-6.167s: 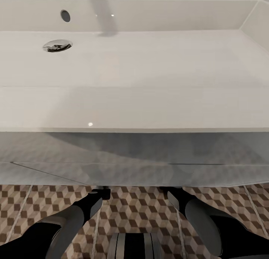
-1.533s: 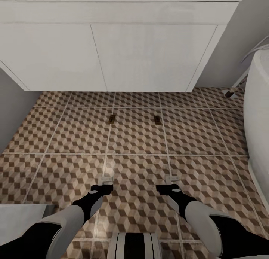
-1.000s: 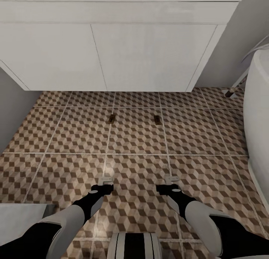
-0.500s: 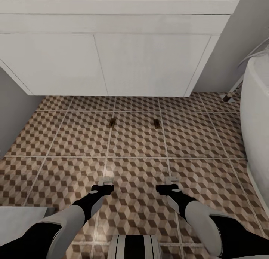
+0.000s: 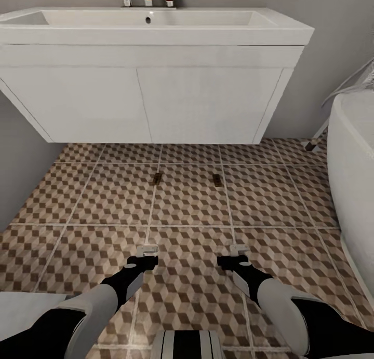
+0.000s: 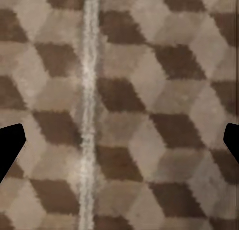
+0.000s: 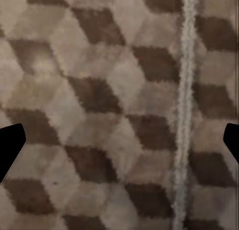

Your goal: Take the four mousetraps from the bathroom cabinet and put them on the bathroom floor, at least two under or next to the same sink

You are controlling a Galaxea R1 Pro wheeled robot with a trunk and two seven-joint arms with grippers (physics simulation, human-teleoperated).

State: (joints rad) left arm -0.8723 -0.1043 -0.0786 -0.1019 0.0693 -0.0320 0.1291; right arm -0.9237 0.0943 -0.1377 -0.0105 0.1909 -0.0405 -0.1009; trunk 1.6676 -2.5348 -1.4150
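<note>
On the cube-patterned bathroom floor (image 5: pixel 104 193) we see two mousetraps (image 5: pixel 155 179) (image 5: pixel 217 180) lying apart just in front of the white vanity (image 5: pixel 156 102) under the bathroom sink (image 5: pixel 150 24), while our left claw (image 5: pixel 147 251) and right claw (image 5: pixel 238 250) hover spread and empty.

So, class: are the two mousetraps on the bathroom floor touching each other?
Apart. The head view shows the left mousetrap and the right mousetrap lying on the bathroom floor with a wide stretch of patterned tile between them.

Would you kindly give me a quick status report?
Both jaws open, empty. Two mousetraps on bathroom floor before bathroom sink. Nothing in the way.
</note>
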